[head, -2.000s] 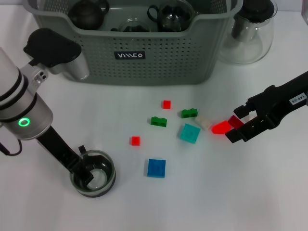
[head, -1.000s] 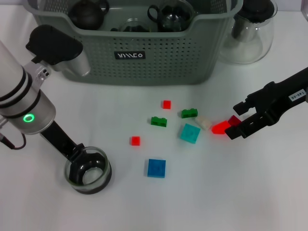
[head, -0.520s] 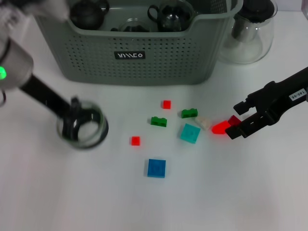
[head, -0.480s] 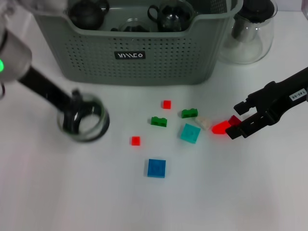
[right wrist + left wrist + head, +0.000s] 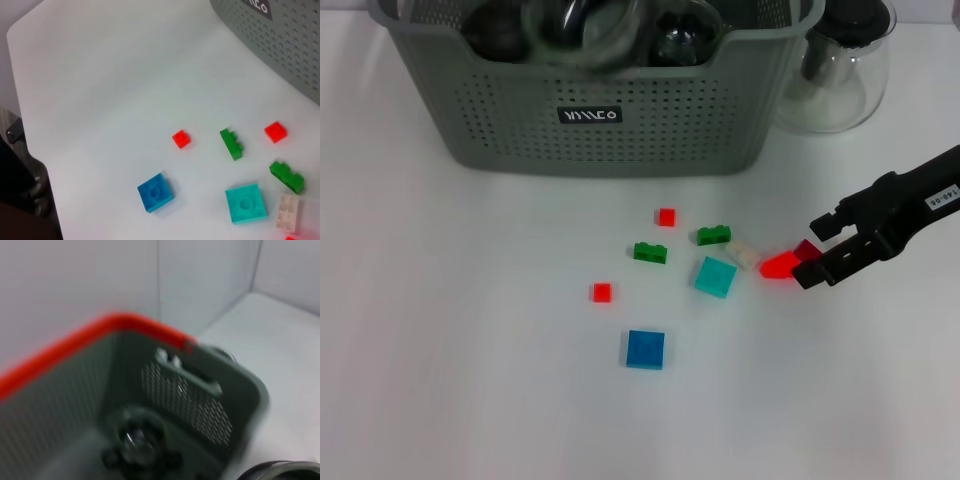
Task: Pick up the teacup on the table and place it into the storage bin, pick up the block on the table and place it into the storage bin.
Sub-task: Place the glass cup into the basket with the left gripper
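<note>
The glass teacup (image 5: 588, 25) hangs blurred above the open top of the grey-green storage bin (image 5: 620, 140), carried by my left gripper, whose fingers I cannot make out in the head view. In the left wrist view the bin's perforated wall (image 5: 200, 395) lies below, and the teacup rim (image 5: 280, 471) shows at the frame edge. My right gripper (image 5: 808, 252) hovers above the table at the right, its black fingers (image 5: 825, 222) open near a red block (image 5: 778, 266).
A dark teapot (image 5: 137, 445) and other teaware lie inside the bin. A clear glass pitcher (image 5: 835, 70) stands right of the bin. Loose blocks lie mid-table: green (image 5: 649, 252), teal (image 5: 715, 276), blue (image 5: 645, 349), small red (image 5: 601, 292), white (image 5: 744, 254).
My left arm lifted the teacup off the table at the front left and swung it up and back over the bin. The right gripper has stayed at the red block.
</note>
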Controlling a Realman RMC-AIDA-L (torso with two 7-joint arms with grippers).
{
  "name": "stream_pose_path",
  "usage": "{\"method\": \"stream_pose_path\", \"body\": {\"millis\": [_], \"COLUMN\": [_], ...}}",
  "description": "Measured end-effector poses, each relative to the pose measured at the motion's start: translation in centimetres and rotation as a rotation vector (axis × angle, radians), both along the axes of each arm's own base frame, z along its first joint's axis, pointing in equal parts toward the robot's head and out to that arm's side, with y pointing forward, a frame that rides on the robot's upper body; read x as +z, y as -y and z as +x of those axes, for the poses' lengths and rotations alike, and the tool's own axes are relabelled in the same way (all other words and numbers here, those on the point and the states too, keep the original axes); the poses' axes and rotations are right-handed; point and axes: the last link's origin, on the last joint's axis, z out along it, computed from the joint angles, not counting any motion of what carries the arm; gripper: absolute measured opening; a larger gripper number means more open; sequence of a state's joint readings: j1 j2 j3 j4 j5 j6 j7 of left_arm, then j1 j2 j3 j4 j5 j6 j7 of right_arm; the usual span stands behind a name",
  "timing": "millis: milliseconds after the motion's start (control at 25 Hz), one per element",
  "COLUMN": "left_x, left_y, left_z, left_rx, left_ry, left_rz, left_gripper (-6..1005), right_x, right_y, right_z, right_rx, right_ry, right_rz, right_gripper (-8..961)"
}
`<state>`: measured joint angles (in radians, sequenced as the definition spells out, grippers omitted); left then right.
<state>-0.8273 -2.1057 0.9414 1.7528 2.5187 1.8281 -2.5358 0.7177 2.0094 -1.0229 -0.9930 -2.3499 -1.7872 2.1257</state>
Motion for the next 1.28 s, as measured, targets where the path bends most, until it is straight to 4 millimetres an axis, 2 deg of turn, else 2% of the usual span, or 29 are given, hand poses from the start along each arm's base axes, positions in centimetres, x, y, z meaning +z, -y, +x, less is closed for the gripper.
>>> {"method": "stream_pose_path", "body": {"millis": [40, 160, 320, 520, 760, 920, 1280], "left_x": [0.0, 0.1, -0.9, -2.5, -5.6, -7.6, -9.2], "left_y": [0.0, -3.3, -8.0, -11.4, -12.9, -13.3, -13.0], "left_z": [0.0, 0.2, -1.5, -3.9, -6.1, -6.7, -7.0], "left_rx": [0.000, 0.021, 0.127, 0.219, 0.257, 0.260, 0.260], "left_ry": [0.000, 0.015, 0.018, -0.006, -0.089, -0.139, -0.165], "left_rz": [0.000, 0.021, 0.030, 0.073, 0.143, 0.165, 0.158], "left_gripper": [53, 53, 52, 51, 52, 53, 57], "right_x": [0.0, 0.1, 0.2, 0.3, 0.2, 0.1, -0.5], "right_y": [0.0, -0.1, -0.2, -0.3, -0.4, -0.5, -0.6], "right_z": [0.0, -0.1, -0.1, -0.1, -0.2, -0.4, -0.3], "right_rx": [-0.002, -0.010, -0.022, -0.024, -0.024, -0.018, -0.017], "right_ry": [0.000, 0.000, 0.003, 0.005, 0.008, 0.020, 0.043], "right_rz": [0.001, 0.003, 0.007, 0.008, 0.009, 0.006, -0.006], "right_gripper": [928, 928, 928, 928, 928, 928, 922]}}
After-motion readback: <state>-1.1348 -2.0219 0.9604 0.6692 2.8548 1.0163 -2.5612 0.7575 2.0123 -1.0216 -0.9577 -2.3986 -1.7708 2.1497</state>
